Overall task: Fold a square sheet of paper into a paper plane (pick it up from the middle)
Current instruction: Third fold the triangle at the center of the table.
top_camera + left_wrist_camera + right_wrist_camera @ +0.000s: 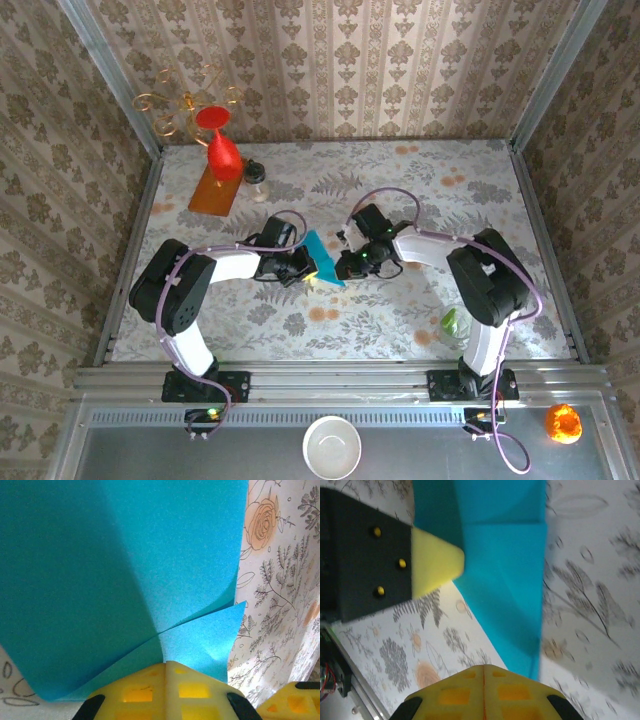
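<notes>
Mid-fold step: the sheet of paper is at the centre between the two arms, apparently lying on the table. It is bent, with one flap lapped over another and a crease line visible. The left end effector is closed tight on the sheet's near edge, holding it. The right end effector is also closed, tips right at a corner of the sheet; can't tell whether it pinches paper or sits beside it. The next move probably calls for laying the flap flat, lining up edges, then pressing the crease; thin paper skews easily. The sheet's far side is cut off in both wrist views, the right wrist view is blurred, and the fold count is unclear.
</notes>
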Available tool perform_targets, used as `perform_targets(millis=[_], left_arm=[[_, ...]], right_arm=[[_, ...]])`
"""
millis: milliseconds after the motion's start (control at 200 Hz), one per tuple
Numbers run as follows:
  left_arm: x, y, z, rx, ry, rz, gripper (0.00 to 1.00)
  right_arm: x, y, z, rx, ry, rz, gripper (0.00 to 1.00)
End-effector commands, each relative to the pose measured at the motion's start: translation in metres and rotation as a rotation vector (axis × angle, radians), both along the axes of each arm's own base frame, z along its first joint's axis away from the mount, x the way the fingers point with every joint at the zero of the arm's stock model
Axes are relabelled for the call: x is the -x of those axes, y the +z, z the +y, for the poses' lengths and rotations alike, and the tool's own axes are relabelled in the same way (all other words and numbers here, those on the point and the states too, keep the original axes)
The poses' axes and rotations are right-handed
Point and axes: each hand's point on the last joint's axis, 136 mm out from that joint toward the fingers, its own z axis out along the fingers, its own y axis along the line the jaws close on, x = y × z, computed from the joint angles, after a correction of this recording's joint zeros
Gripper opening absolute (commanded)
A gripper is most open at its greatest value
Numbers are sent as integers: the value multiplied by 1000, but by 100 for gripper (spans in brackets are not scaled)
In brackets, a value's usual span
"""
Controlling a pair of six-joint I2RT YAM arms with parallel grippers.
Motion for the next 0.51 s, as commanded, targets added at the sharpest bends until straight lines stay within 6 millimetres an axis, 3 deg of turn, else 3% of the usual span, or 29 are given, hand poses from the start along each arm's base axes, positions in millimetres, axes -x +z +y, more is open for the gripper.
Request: perform_targets(millis=[0,155,360,500], left_arm=[[12,-30,33,-168,34,61,3],[5,-11,27,-140,20,2,3],[-2,23,3,-92,-19,-118,5],[-2,27,-16,-61,-26,-151,6]], right_arm=[[-4,-18,0,69,-25,32,8],[-5,-34,-6,126,-32,55,7],[5,-50,-15,173,-49,107,5],[9,-55,-18,180,-67,128,5]])
